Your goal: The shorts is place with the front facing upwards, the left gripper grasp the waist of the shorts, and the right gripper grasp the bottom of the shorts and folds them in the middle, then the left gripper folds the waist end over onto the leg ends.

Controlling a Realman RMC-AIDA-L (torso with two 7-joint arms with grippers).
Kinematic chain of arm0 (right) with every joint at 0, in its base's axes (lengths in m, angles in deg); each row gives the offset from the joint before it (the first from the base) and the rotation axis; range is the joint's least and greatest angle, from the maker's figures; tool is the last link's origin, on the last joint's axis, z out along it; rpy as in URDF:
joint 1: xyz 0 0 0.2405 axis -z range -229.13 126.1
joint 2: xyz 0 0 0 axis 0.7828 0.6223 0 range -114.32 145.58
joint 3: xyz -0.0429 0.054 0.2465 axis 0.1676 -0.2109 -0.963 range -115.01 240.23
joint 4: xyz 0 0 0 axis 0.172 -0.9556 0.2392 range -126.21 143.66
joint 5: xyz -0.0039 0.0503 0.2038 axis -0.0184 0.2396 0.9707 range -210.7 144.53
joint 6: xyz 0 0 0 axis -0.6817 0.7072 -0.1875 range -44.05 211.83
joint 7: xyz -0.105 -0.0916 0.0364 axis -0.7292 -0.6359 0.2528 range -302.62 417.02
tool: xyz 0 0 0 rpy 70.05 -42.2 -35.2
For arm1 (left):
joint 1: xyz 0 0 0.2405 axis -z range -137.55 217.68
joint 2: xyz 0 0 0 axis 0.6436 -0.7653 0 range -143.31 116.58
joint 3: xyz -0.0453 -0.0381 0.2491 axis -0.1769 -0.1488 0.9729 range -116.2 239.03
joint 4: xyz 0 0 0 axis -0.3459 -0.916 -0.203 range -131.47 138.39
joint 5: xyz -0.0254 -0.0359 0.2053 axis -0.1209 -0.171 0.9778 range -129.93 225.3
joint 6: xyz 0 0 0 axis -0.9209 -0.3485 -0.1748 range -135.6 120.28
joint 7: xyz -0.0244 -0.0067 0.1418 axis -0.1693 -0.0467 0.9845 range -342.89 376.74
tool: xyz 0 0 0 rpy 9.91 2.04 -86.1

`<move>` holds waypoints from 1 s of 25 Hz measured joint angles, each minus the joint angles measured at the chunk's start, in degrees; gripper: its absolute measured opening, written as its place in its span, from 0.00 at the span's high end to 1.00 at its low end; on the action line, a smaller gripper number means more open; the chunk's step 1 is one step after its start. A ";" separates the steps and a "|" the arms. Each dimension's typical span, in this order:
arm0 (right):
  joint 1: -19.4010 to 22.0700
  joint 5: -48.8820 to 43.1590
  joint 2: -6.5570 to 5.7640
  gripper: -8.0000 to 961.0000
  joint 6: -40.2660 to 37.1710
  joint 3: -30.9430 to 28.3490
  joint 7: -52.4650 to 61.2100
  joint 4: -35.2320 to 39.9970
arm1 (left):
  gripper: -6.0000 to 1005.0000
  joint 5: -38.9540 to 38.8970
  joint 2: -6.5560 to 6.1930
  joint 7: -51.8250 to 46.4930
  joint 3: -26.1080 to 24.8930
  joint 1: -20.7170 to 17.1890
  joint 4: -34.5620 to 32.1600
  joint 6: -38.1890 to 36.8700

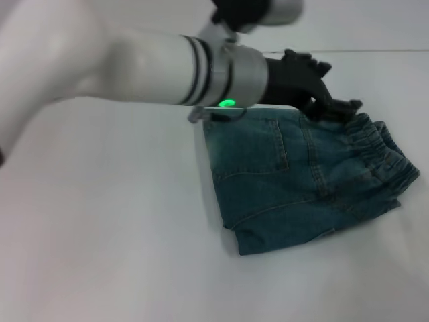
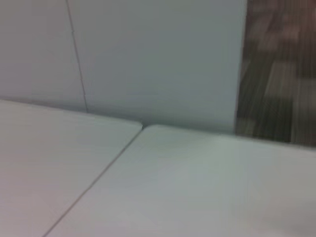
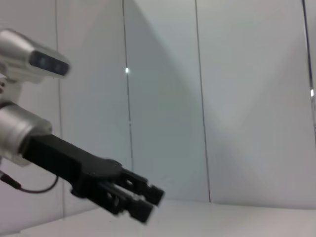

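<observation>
On the white tabletop (image 1: 100, 235), toward three o'clock in the head view, lie the shorts (image 1: 301, 178), already doubled into a compact packet, elastic waistband (image 1: 382, 157) bunched at the three o'clock edge, pocket side up. Looks like both folds done; leg hems not visible, presumably tucked under. Above the packet's twelve o'clock edge hovers the left tool (image 1: 335, 104), holding nothing; fingers are partly open. Right tool out of sight. Probably only withdrawal left.
</observation>
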 joint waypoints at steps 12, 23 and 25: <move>-1.90 -11.93 0.16 0.98 -6.59 1.01 16.77 13.95 | 0.19 -19.41 -0.12 30.61 -32.10 -17.03 6.80 -37.69; -1.32 -19.38 0.55 0.58 -12.97 1.39 26.57 22.71 | 0.17 -10.12 -1.08 46.20 -56.82 -29.19 16.48 -53.18; -0.76 -20.38 0.59 0.53 -13.30 1.42 25.85 22.73 | 0.17 -6.97 -1.09 47.20 -59.73 -30.26 16.97 -55.41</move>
